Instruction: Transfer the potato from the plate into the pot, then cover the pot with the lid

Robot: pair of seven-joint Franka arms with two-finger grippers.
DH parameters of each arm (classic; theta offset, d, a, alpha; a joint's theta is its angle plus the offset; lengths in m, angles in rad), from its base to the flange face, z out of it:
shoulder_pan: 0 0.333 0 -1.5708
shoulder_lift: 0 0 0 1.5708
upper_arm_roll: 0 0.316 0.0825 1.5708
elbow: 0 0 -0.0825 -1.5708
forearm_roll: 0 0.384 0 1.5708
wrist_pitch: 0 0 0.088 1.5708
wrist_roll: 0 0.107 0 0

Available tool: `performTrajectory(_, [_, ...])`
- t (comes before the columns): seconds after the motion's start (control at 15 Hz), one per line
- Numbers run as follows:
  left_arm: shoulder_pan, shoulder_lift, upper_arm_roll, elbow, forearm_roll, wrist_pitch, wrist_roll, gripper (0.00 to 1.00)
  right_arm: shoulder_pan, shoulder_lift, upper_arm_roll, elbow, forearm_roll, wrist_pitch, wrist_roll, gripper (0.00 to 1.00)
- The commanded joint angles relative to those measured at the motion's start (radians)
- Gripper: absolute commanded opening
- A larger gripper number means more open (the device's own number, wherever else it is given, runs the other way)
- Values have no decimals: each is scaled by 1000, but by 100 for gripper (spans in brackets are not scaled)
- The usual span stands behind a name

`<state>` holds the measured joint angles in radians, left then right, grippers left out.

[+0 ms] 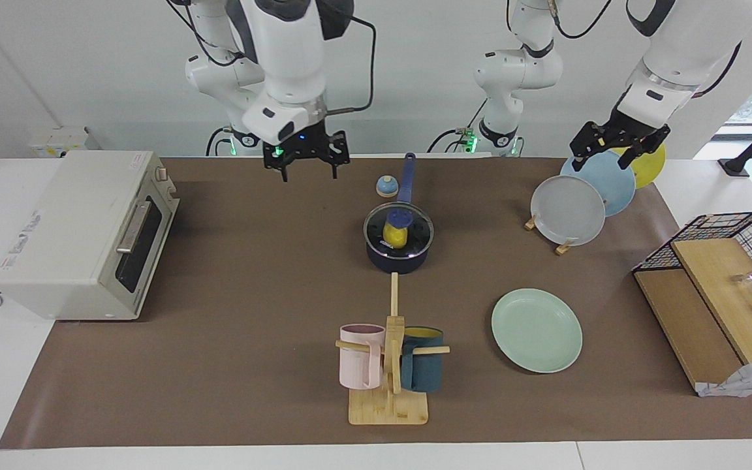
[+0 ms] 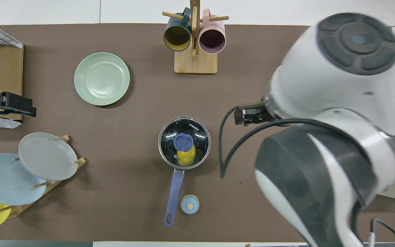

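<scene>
The yellow potato [image 1: 394, 235] [image 2: 186, 156] lies inside the dark navy pot [image 1: 399, 258] [image 2: 161, 151] in the middle of the table. The clear glass lid [image 1: 415, 228] [image 2: 197, 135] with its blue knob sits on the pot. The mint-green plate [image 1: 536, 330] [image 2: 102, 78] lies bare, farther from the robots, toward the left arm's end. My right gripper [image 1: 307, 160] [image 2: 249, 115] hangs open and empty in the air, over the mat between the pot and the toaster oven. My left gripper [image 1: 617, 145] [image 2: 7, 106] is open and empty, up near the upright plate rack.
A wooden rack holds grey [image 1: 568, 210], light-blue [image 1: 604, 179] and yellow [image 1: 650, 163] upright plates. A small bell [image 1: 386, 187] stands beside the pot's handle. A mug tree [image 1: 390, 352] holds pink and teal mugs. A toaster oven [image 1: 82, 235] and a wire basket with boards [image 1: 722, 287] stand at the ends.
</scene>
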<state>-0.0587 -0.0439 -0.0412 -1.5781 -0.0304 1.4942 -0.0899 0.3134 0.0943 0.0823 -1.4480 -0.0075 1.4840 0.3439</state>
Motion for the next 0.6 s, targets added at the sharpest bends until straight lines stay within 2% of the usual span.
performTrajectory(0.0, [7,-36,0,-17,-13,1,4,100,-48,-34,10,-28,-78,-31,-43,100])
performTrajectory(0.2, [7,-56,0,-19,-13,-3,-2,100,-144,-38,10,-26,-107,-86,-235,100])
performTrajectory(0.33, [8,-59,0,-19,-13,0,-31,100,-219,-35,13,-26,-89,-87,-255,100])
performTrajectory(0.53, [8,-63,-2,-42,-11,12,-24,100,-255,-24,16,-20,-100,-79,-255,100])
